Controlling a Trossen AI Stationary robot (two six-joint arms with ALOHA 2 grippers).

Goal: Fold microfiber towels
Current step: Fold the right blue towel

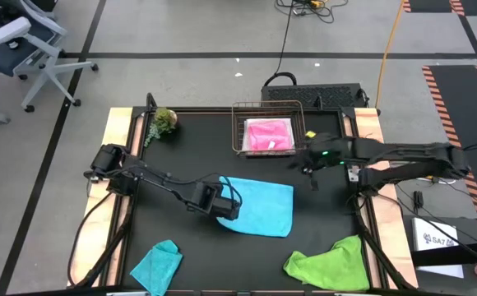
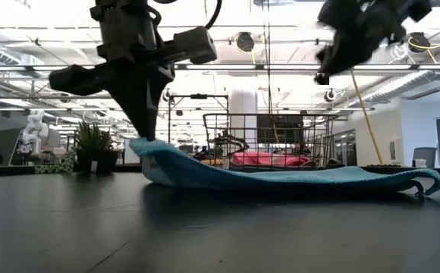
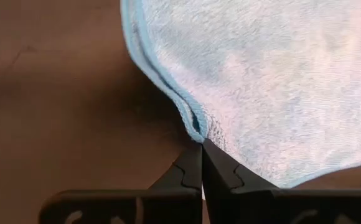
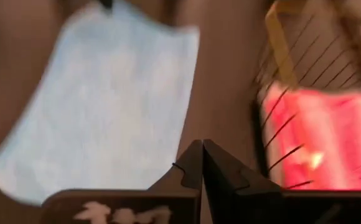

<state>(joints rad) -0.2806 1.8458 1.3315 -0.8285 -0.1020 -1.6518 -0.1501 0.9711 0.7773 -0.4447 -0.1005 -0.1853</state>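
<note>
On the dark table (image 1: pixel 181 234), going left to right in the high view: the plant (image 1: pixel 164 120) stands at about 11 o'clock near the far left corner. The teal towel (image 1: pixel 158 265) lies crumpled at 7 o'clock by the near edge.

The left arm reaches in from 9 o'clock, and the left fingers (image 1: pixel 229 207) sit at the blue towel's (image 1: pixel 259 205) left edge, near the table's middle. In the left wrist view the fingers (image 3: pixel 193 171) are pressed together tip to tip, pinching the towel's doubled hem (image 3: pixel 193 121) right at its edge; the rest of the cloth spreads away beyond the tips. The low view shows the left fingers (image 2: pixel 146 129) pointing straight down onto the towel's (image 2: pixel 281 178) left end, which is raised slightly off the table while the remainder lies flat toward the right.

The wire basket (image 1: pixel 240 140) sits at 12 o'clock with the pink towel (image 1: pixel 270 135) lying folded inside it.

The right arm comes in from 3 o'clock, and the right fingers (image 1: pixel 312 168) hang above the table just right of the basket, apart from the blue towel's far right corner. They are closed with nothing between them (image 4: pixel 200 163).

The green towel (image 1: pixel 333 265) lies bunched at 5 o'clock near the front edge.
</note>
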